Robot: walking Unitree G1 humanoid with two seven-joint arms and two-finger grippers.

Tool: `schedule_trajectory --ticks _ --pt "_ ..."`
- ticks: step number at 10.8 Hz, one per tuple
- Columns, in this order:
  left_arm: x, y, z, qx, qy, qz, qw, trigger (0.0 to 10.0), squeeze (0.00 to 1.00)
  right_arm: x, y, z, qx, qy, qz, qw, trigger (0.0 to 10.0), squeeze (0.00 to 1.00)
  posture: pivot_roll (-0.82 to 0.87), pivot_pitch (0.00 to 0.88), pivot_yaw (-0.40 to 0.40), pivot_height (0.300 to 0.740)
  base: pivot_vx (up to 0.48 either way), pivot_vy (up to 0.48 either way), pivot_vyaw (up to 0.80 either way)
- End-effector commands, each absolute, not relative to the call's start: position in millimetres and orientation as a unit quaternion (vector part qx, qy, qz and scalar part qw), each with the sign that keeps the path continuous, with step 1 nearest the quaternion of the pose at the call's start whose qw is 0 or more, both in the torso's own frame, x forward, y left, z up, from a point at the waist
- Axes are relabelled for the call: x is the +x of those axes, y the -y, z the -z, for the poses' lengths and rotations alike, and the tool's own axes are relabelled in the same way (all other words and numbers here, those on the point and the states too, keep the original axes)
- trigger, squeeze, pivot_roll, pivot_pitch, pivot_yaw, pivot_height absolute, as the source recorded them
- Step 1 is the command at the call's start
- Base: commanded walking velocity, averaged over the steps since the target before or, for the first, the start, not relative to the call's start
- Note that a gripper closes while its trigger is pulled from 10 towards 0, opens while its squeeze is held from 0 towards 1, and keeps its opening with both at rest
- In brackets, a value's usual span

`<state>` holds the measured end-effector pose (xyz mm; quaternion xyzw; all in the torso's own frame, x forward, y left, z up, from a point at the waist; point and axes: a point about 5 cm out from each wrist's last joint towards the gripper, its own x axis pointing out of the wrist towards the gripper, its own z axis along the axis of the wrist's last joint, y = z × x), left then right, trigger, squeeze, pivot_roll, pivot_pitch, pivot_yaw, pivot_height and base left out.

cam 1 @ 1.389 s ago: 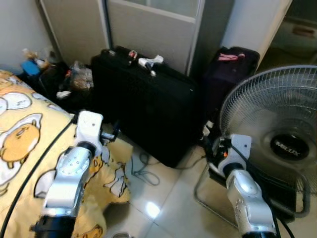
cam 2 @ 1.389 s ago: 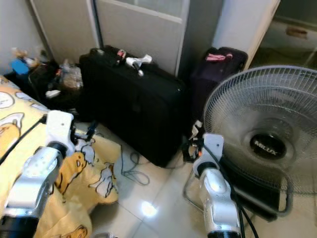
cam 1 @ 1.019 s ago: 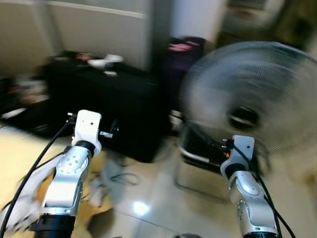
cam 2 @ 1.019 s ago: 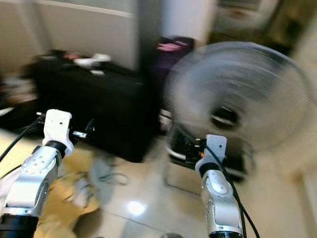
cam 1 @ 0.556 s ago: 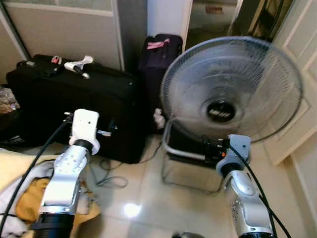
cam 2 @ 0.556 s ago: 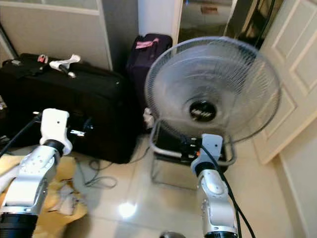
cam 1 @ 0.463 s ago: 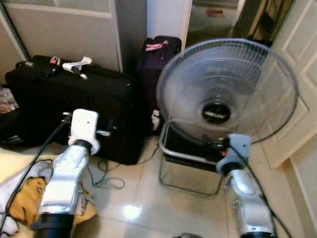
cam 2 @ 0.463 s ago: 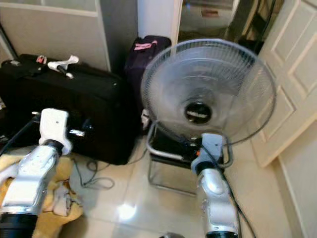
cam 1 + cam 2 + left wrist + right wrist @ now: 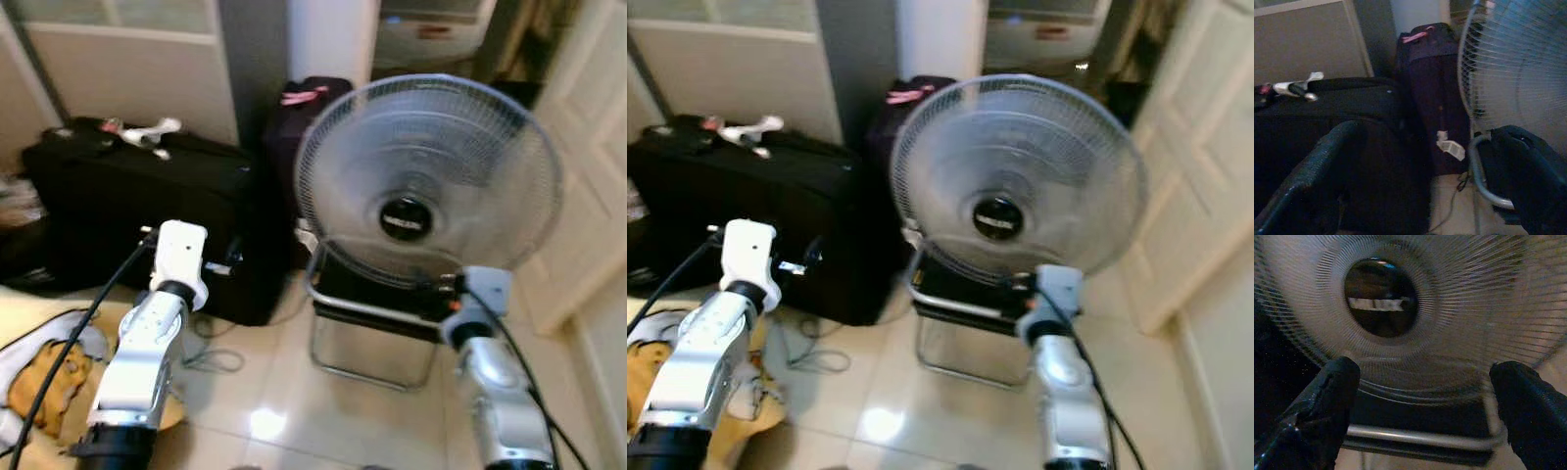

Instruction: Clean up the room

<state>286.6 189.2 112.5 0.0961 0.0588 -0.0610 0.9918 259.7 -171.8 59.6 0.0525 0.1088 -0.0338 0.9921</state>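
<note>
A grey floor fan [image 9: 428, 176] on a metal tube stand sits on the tiled floor straight ahead. My right gripper [image 9: 1422, 369] is open and held just in front of the fan's lower grille, with nothing between its fingers. My left gripper [image 9: 1432, 147] is also open and empty, raised before a large black suitcase [image 9: 127, 186] that lies against the wall. White and red tags [image 9: 147, 130] rest on top of that suitcase. A crumpled yellow cloth [image 9: 39, 382] lies at the lower left beside my left arm.
A dark purple suitcase [image 9: 294, 117] with a pink tag stands between the black one and the fan. A loose cable [image 9: 211, 357] curls on the tiles. A white panelled door [image 9: 588, 147] closes off the right side. Glossy floor lies before the fan.
The camera has swung to the right: the yellow bed slid off to the left and the fan now sits in the middle. Both arms keep the same raised pose.
</note>
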Motion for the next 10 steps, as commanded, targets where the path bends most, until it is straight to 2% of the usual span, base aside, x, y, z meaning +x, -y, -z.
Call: schedule_trajectory --ticks 1,3,4,6,10 --pt "286.7 -189.0 -114.2 0.095 -0.056 0.066 0.992 10.0 0.00 260.3 169.9 -61.6 0.061 -0.104 0.032 0.992 10.0 0.00 0.01 0.000 -0.008 0.740 0.000 0.000 -0.68" --pt "287.7 -187.4 -115.0 0.093 -0.056 0.071 0.992 10.0 0.00 260.2 169.6 -61.9 0.058 -0.103 0.030 0.993 10.0 0.00 0.01 0.000 -0.006 0.740 0.000 0.000 0.00" --pt "288.4 -186.8 -114.9 0.091 -0.057 0.074 0.991 10.0 0.00 259.3 170.1 -60.9 0.059 -0.106 0.032 0.992 10.0 0.00 0.00 0.000 -0.002 0.740 0.247 0.000 0.00" --pt "289.4 -186.1 -114.4 0.090 -0.058 0.077 0.991 10.0 0.00 258.3 170.2 -59.3 0.058 -0.111 0.033 0.992 10.0 0.00 0.00 0.000 0.000 0.740 0.253 0.000 -0.61" --pt "291.5 -184.9 -113.9 0.088 -0.059 0.083 0.991 10.0 0.00 257.1 169.8 -59.0 0.053 -0.109 0.031 0.992 10.0 0.00 -0.01 0.000 0.009 0.740 0.288 0.000 0.00"
